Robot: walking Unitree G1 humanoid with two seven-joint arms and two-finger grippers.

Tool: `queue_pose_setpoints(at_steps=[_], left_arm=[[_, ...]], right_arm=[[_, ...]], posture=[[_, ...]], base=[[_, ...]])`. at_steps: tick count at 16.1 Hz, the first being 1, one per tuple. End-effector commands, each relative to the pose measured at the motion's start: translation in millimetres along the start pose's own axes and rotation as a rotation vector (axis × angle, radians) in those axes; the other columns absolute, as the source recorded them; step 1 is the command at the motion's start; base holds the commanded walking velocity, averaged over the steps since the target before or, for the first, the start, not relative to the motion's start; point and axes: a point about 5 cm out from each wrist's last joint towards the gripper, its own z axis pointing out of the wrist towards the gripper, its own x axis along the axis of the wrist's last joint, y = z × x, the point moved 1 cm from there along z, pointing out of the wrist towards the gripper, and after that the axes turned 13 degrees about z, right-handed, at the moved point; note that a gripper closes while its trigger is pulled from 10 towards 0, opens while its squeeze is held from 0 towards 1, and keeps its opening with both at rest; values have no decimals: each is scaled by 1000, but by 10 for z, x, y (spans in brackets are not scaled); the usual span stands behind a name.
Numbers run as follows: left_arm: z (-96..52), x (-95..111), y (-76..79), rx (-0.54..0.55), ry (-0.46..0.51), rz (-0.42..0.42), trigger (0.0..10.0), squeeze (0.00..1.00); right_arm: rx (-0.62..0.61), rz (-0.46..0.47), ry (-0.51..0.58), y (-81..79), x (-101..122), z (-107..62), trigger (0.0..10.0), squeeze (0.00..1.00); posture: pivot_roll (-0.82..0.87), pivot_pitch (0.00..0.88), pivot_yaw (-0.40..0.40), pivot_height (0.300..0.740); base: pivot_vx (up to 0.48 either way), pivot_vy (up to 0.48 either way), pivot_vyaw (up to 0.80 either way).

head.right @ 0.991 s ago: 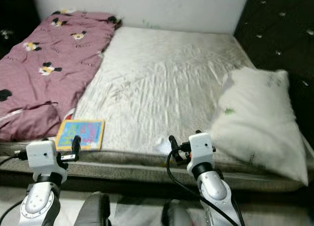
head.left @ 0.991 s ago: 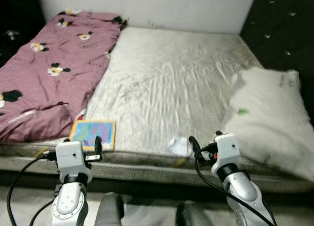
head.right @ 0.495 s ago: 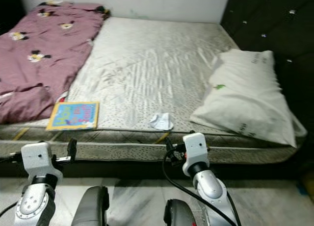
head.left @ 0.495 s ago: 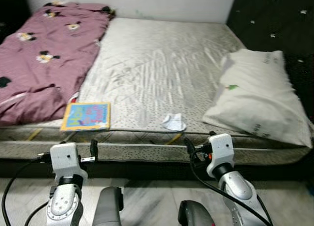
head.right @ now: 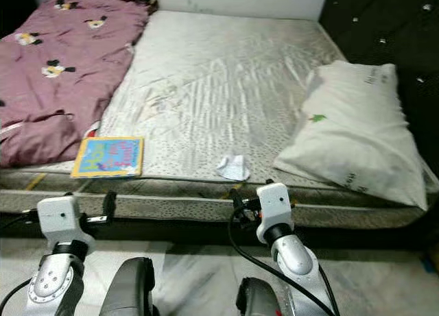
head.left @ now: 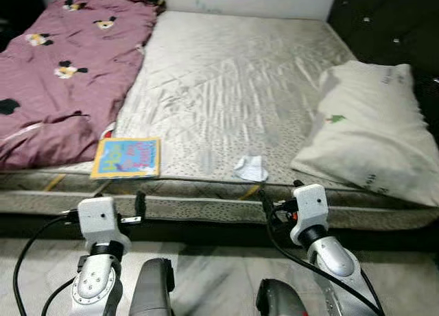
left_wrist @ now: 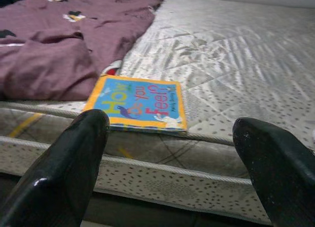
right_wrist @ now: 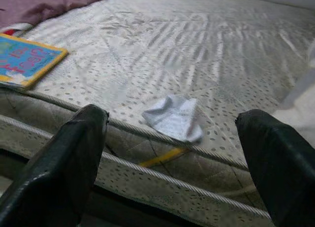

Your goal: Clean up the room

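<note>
Lies crumpled near the bed's (head.left: 206, 206) front edge, the small white cloth (right_wrist: 173, 117): probably light, soft, easily pinched at a raised fold; beside it a stiff picture book (left_wrist: 136, 103); both the left gripper (left_wrist: 172, 163) and right gripper (right_wrist: 172, 158) spread apart, empty.

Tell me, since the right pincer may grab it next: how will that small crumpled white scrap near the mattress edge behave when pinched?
The small crumpled white scrap looks thin and creased, so it is probably floppy and very light. It lies flat on the grey quilted mattress, so the open right pincer may slide it rather than lift it.
</note>
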Motion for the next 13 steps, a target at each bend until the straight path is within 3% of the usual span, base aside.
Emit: queue_pose_setpoints(at_steps=[1, 13], left_arm=[[-3, 33, -4, -4, 9, -8, 10000, 0], [14, 44, 20, -16, 12, -13, 10000, 0]], right_arm=[[4, 3, 3, 2, 3, -8, 10000, 0], [26, 12, 5, -14, 7, -1, 10000, 0]], posture=[[-10, 97, -58, 611], [-13, 105, -59, 611]], base=[[240, 0, 0], [285, 0, 0]])
